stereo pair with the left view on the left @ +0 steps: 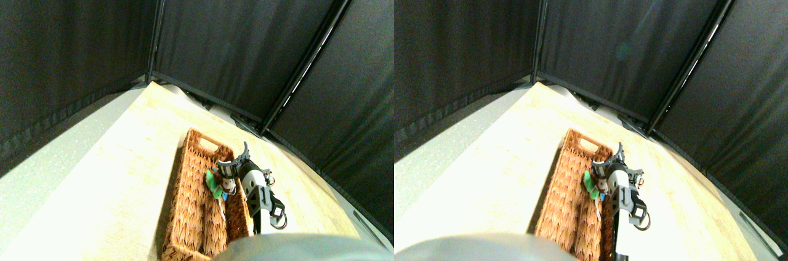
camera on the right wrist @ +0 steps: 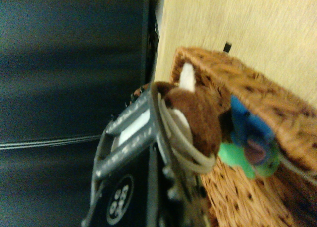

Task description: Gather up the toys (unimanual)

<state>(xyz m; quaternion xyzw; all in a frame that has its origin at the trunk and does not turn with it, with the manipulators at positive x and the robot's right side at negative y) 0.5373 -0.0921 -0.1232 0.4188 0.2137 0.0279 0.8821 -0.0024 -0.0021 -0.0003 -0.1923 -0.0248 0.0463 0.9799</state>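
Observation:
My right gripper [stereo pair with the left view on the left: 229, 173] hangs over the right rim of the long wicker basket [stereo pair with the left view on the left: 196, 202]. A brown-white plush toy [stereo pair with the left view on the left: 228, 184] is caught in its jaws. In the wrist view this brown-white toy [camera on the right wrist: 198, 119] is pressed against the dark jaw of the gripper [camera on the right wrist: 168, 119], with its cord looped around it. A green toy [stereo pair with the left view on the left: 212, 183] and a small blue toy [stereo pair with the left view on the left: 225, 197] lie apart from the brown one, in the basket. The blue toy [camera on the right wrist: 247, 130] and green toy [camera on the right wrist: 237, 156] show close together in the basket [camera on the right wrist: 267, 100]. A white cord [stereo pair with the left view on the left: 221, 208] lies beside them.
The basket lies on a pale wooden floor [stereo pair with the left view on the left: 123, 168], its handle end [stereo pair with the left view on the left: 206, 144] pointing away. Black curtain panels [stereo pair with the left view on the left: 246, 33] on dark poles close off the back and right sides. A grey strip of floor [stereo pair with the left view on the left: 55, 150] runs along the left.

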